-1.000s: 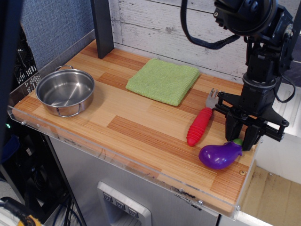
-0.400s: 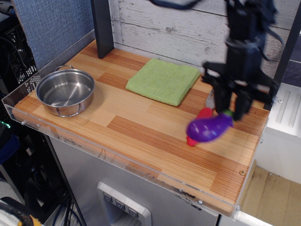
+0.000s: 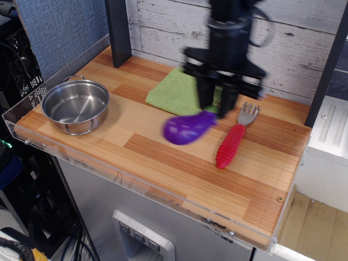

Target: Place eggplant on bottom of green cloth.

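Note:
The purple eggplant (image 3: 186,128) hangs in the air, motion-blurred, held by its green stem end. My black gripper (image 3: 216,110) is shut on that stem end and stands over the near right edge of the green cloth (image 3: 174,92). The cloth lies flat toward the back of the wooden table, and the gripper and arm hide its right part. The eggplant's body hangs just in front of the cloth's near edge, above the wood.
A fork with a red handle (image 3: 232,143) lies on the table to the right of the eggplant. A steel pot (image 3: 75,105) stands at the left. A dark post (image 3: 118,32) rises at the back left. A clear rim (image 3: 109,176) runs along the table's front edge.
The gripper has lifted the eggplant off the table's front right corner and carried it left and back, past the fork, to the near edge of the green cloth.

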